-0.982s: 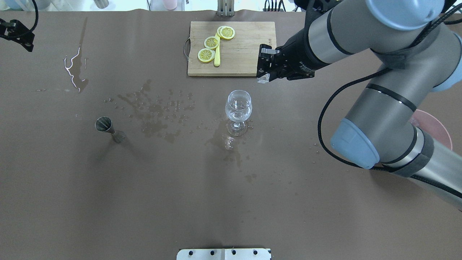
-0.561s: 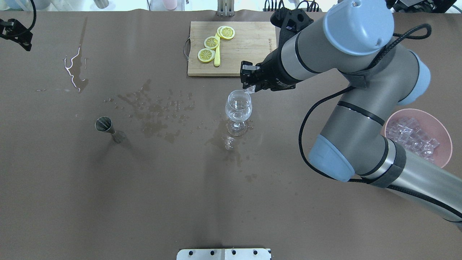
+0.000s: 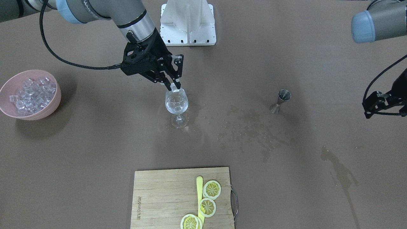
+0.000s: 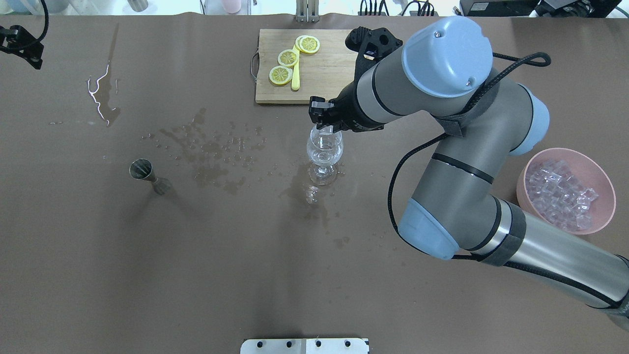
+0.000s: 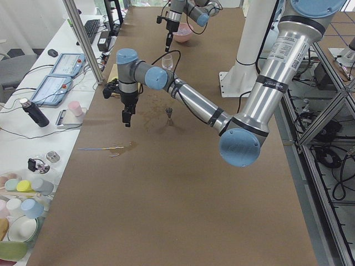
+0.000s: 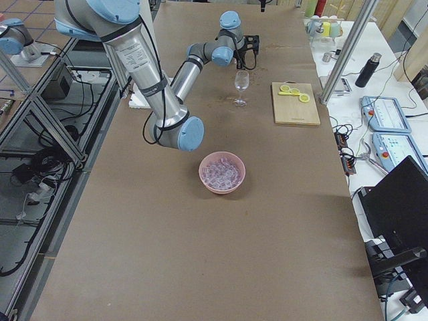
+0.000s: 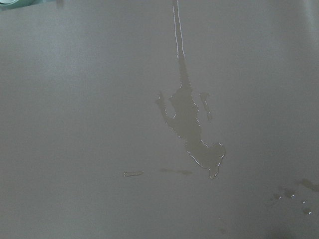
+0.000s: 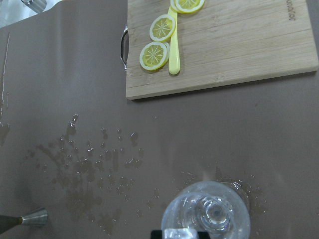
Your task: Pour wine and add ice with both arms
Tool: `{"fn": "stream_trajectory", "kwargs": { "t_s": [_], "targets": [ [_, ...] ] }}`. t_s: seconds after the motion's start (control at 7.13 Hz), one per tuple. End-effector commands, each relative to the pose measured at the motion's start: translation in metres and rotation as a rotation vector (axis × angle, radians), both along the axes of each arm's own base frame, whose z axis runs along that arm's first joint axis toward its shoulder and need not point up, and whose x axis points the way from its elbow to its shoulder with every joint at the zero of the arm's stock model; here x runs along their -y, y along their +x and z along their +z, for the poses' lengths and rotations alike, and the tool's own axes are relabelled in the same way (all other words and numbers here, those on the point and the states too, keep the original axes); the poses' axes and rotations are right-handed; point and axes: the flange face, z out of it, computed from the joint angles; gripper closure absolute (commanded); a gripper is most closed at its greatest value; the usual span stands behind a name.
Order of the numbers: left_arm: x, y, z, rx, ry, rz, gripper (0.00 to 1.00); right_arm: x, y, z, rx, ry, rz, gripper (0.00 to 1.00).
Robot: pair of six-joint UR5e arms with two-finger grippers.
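Observation:
My right gripper (image 3: pixel 174 86) is shut on one clear ice cube (image 3: pixel 173 88) and holds it right at the rim of the stemmed wine glass (image 3: pixel 176 103), which stands upright mid-table with clear liquid in it. In the overhead view the right gripper (image 4: pixel 324 129) sits over the far rim of the glass (image 4: pixel 324 150). The right wrist view shows the ice cube (image 8: pixel 177 234) above the glass (image 8: pixel 214 211). More ice (image 4: pixel 560 194) fills a pink bowl (image 4: pixel 608 209) at the right. My left gripper (image 4: pixel 22 46) hangs at the far left edge; it is open.
A steel jigger (image 4: pixel 142 169) stands to the left of the glass. A wooden board (image 4: pixel 334 73) with lemon slices (image 4: pixel 287 58) lies at the back. Spilled drops (image 4: pixel 211 152) wet the table, and light glints on it by the glass's foot.
My right arm has swung left from beside the board to over the glass, carrying the ice cube. The pink bowl has come into view. The left arm has not moved.

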Motion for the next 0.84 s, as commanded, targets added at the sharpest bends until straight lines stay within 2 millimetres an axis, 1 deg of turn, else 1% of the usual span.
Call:
{"fn": "stream_trajectory", "kwargs": {
  "t_s": [0.0, 0.14, 0.28, 0.42, 0.56, 0.7],
  "targets": [
    [0.001, 0.0, 0.002, 0.001, -0.004, 0.0, 0.01, 0.001, 0.0, -0.003, 0.002, 0.005, 0.001, 0.32],
    [0.001, 0.0, 0.002, 0.001, -0.004, 0.0, 0.01, 0.0, 0.0, -0.005, 0.001, 0.024, -0.008, 0.0],
    [0.001, 0.0, 0.002, 0.001, -0.004, 0.0, 0.01, 0.0, 0.001, -0.005, -0.001, 0.025, -0.008, 0.0],
    [0.001, -0.001, 0.002, 0.001, -0.004, -0.002, 0.01, 0.005, 0.01, -0.005, -0.007, 0.037, -0.013, 0.0],
    [0.003, -0.01, 0.002, 0.003, -0.007, -0.016, 0.01, 0.021, 0.037, 0.007, -0.03, 0.017, -0.03, 0.0],
    [0.005, -0.028, 0.003, 0.004, -0.004, -0.034, 0.01, 0.022, 0.075, 0.032, -0.09, -0.009, -0.078, 0.0]
  ]
}}
